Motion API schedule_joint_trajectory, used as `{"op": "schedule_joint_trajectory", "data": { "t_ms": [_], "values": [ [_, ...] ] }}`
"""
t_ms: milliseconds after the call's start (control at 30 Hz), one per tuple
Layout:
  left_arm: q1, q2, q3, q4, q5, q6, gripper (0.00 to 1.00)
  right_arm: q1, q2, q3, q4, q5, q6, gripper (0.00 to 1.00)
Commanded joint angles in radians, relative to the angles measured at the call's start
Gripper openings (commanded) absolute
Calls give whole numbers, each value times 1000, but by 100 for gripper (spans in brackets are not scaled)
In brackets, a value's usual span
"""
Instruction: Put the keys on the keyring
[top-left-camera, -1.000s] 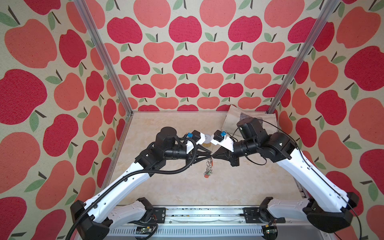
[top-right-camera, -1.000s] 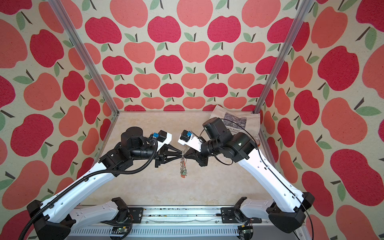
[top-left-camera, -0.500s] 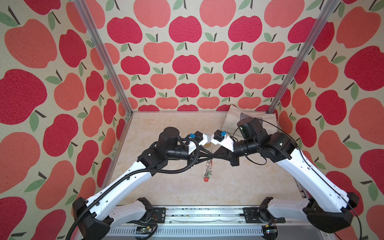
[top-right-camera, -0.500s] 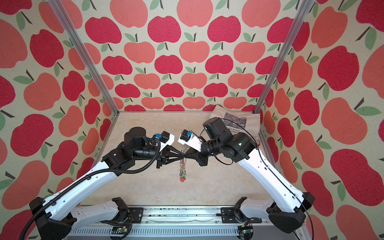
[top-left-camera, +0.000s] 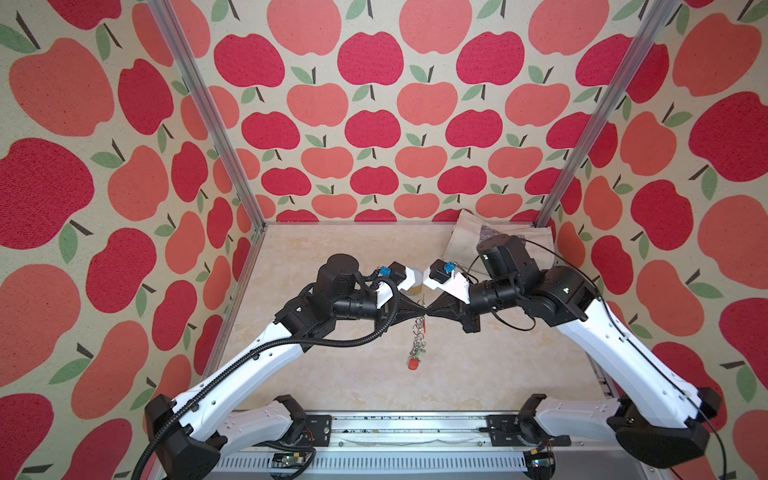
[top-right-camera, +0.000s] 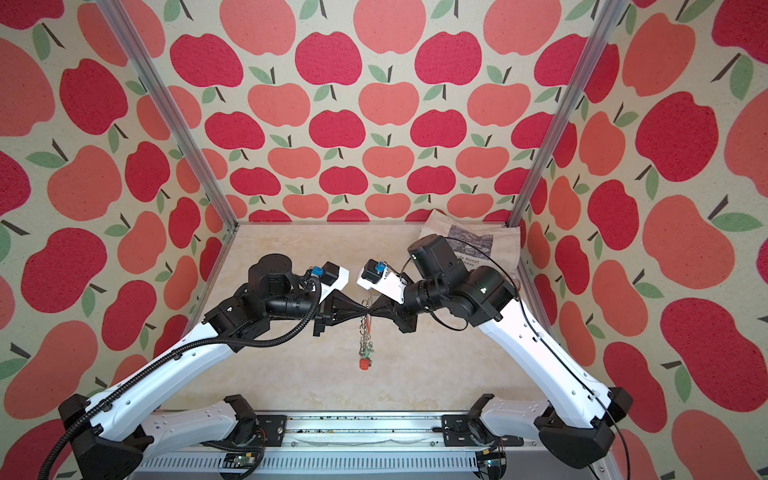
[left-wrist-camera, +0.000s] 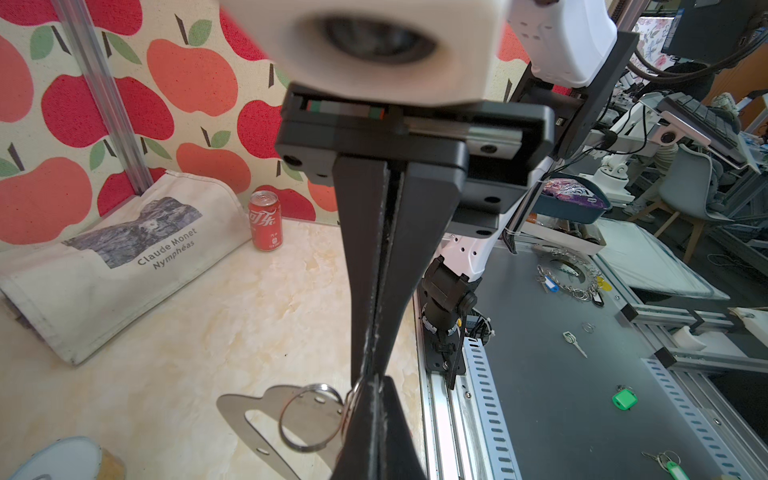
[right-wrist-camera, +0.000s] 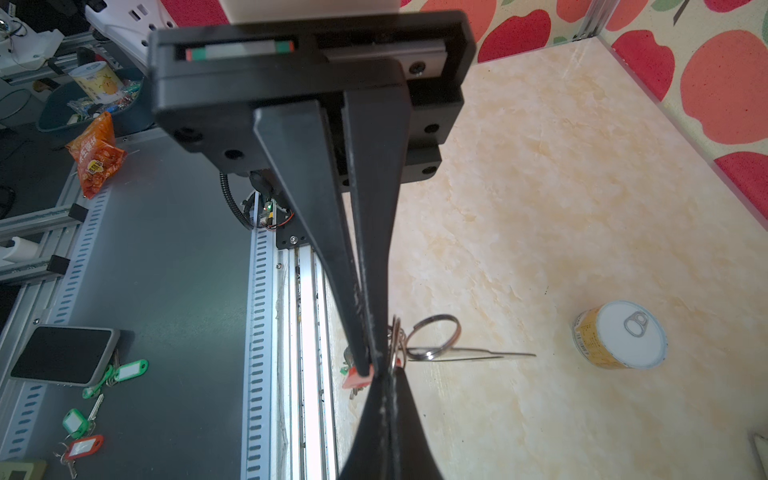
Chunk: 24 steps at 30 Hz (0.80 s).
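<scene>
In both top views the keyring hangs in mid-air over the middle of the table, its thin plate seen edge-on. A chain of metal rings drops from it to the keys, whose red tag is the lowest point. My left gripper and right gripper meet tip to tip there, both shut on the keyring's rings. The left wrist view shows the grey plate with its slot and a large ring beside my left gripper. The right gripper pinches next to a ring.
A printed tote bag lies at the back right with a red cola can beside it. A tin can stands on the table behind the grippers. Loose tagged keys and a phone lie on the grey bench outside the cell.
My left gripper has shut on the keyring. The hanging keys swung slightly. The right arm has stayed put.
</scene>
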<state>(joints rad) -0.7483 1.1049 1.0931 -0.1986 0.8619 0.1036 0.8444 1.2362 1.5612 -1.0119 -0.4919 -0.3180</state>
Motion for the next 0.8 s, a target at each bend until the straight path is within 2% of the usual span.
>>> {"op": "schedule_joint_trajectory", "data": {
  "t_ms": [0,433,633,667,767],
  "values": [
    [6,-8,14,-2,-11,0,0,11,-26,3,31,-57,-16,0],
    [35,-70,-38,100,-14,-49,0,24,-29,-4,31,-54,-24,0],
    [41,-46,-17,51,18,-52,0,24,-41,-5,34,-49,-27,0],
    [45,-44,-10,38,31,-52,3,24,-43,-5,34,-45,-29,0],
    [61,-48,-4,20,73,-67,29,24,-49,-6,30,-34,-33,0]
  ]
}}
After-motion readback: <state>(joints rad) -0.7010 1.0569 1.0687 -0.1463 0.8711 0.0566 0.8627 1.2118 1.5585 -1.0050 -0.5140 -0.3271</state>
